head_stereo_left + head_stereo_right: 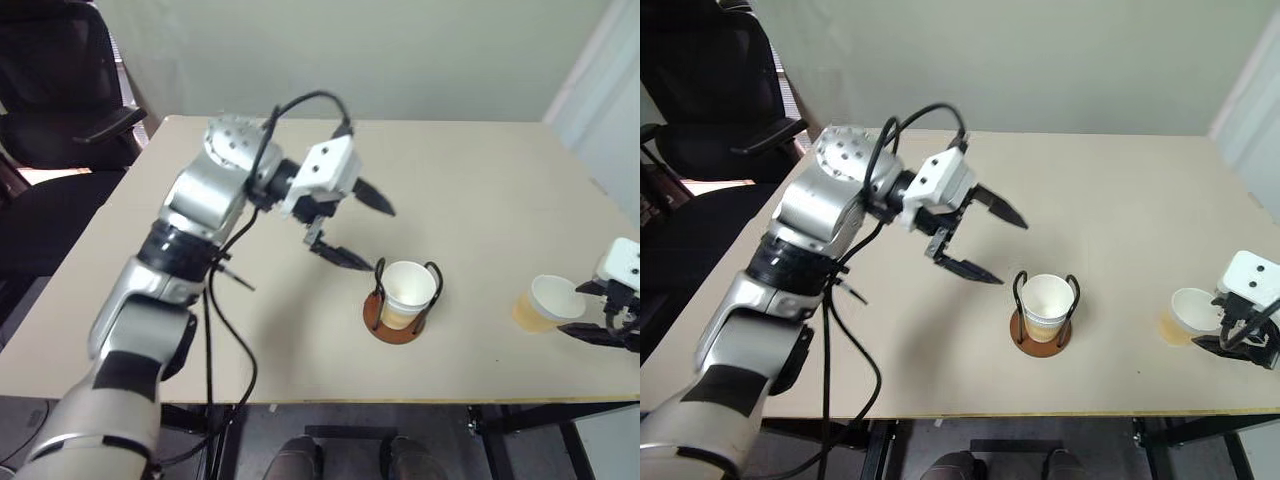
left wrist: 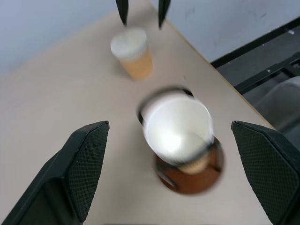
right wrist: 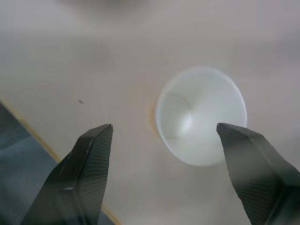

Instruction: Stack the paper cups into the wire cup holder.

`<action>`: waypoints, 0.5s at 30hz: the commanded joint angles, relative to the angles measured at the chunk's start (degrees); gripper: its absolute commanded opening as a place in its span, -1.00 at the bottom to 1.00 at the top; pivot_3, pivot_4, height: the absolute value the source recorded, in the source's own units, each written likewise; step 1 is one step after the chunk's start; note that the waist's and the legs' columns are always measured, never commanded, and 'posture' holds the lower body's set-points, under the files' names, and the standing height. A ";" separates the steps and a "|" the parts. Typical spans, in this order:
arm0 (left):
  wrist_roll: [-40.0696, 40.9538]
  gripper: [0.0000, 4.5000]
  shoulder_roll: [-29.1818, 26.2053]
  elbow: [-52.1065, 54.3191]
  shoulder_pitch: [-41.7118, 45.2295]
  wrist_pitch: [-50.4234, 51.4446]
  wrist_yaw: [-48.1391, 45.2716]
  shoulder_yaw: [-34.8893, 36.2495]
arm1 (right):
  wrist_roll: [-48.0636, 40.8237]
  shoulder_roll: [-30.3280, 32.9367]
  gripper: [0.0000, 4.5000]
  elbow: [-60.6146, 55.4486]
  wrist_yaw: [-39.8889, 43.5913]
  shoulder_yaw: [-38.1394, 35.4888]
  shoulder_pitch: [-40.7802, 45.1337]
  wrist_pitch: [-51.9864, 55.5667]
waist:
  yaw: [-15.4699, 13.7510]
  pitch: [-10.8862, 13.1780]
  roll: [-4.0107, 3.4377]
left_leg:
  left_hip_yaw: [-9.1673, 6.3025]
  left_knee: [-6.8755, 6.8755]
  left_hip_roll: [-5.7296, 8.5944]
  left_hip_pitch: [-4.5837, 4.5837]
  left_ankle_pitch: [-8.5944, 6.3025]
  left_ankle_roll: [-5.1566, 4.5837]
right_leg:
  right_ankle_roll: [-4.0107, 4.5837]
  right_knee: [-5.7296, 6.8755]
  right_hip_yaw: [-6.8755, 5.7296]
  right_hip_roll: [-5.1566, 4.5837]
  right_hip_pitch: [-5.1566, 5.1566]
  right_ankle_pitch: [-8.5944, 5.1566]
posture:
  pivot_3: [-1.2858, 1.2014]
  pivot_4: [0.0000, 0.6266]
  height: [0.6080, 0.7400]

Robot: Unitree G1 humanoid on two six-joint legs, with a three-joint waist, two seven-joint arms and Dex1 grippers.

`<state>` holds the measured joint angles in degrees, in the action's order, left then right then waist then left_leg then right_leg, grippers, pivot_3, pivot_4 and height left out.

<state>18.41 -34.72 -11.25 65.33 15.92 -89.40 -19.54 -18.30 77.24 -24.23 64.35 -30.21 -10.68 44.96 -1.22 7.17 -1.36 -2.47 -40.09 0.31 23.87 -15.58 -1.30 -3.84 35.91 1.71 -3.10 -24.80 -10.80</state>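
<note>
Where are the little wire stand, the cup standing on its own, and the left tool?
wire cup holder (image 1: 379, 319): left eye view, reddish disc base.
loose paper cup (image 1: 553, 297): left eye view, white inside.
left tool (image 1: 371, 232): left eye view, midway between its open fingertips.

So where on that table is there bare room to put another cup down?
Most of the table is bare: the whole far half and the near left part beside the left hand. It is crowded near the front: the wire cup holder holds a cup, and the right hand is at the loose cup.
</note>
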 commanded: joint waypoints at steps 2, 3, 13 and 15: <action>0.29 0.99 -2.65 6.00 -1.75 3.35 1.81 3.43 | 1.96 1.03 0.63 3.03 -1.03 6.60 4.42 -4.11 | -0.12 0.00 0.00 | -0.01 0.00 0.00 -0.01 0.01 0.01 | 0.00 0.00 0.00 -0.01 0.01 0.00 | 0.03 -0.52 1.00; 0.21 0.99 -3.08 6.62 -2.24 3.95 2.21 3.65 | 2.11 0.87 0.63 3.64 -1.18 8.25 5.55 -4.62 | -0.14 0.00 0.00 | -0.03 -0.01 0.01 -0.01 0.02 0.00 | -0.01 -0.01 0.00 -0.01 0.03 0.00 | 0.03 -0.52 1.00; 0.13 1.00 -4.92 13.73 -5.37 8.82 5.54 4.15 | 6.82 0.34 -0.10 10.99 -0.96 21.67 13.85 -10.67 | -0.20 0.00 0.00 | -0.05 0.02 0.02 -0.07 0.01 -0.02 | -0.02 -0.06 0.01 -0.03 0.12 0.01 | 0.03 -0.52 1.00; 0.06 1.00 -5.29 14.03 -5.63 9.01 5.50 4.16 | 6.90 0.26 -0.44 11.42 -0.72 21.86 14.13 -10.97 | -0.19 0.00 0.00 | -0.05 0.03 0.02 -0.08 0.01 -0.02 | -0.01 -0.06 0.01 -0.03 0.12 0.01 | 0.03 -0.52 1.00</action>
<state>18.30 -39.36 1.18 59.66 24.71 -84.38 -16.99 -12.06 77.13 -12.90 63.32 -7.66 2.37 34.80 -1.41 7.17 -1.36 -2.51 -40.06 0.32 23.79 -15.57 -1.33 -3.85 35.86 1.72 -3.13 -24.68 -10.79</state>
